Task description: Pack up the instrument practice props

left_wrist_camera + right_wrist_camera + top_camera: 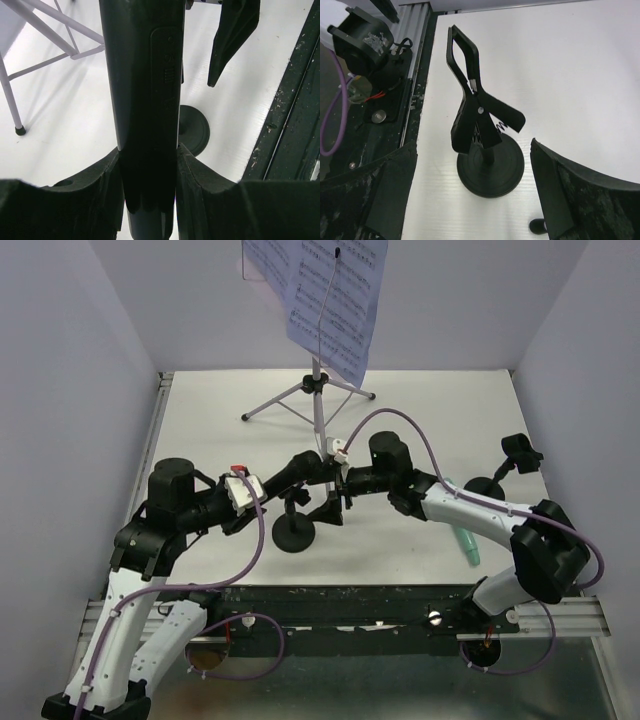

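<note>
Plainly upright clip holder (479, 111), stem vertical on round base

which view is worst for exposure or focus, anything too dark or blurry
Left wrist is worst: the dark cylinder fills the middle, almost black with little detail, against a bright white table. Right wrist: the clip holder is sharp, the near fingers soft. Top external: even, soft light, the tripod clear, but the sheet music is cut off by the top edge.
</note>
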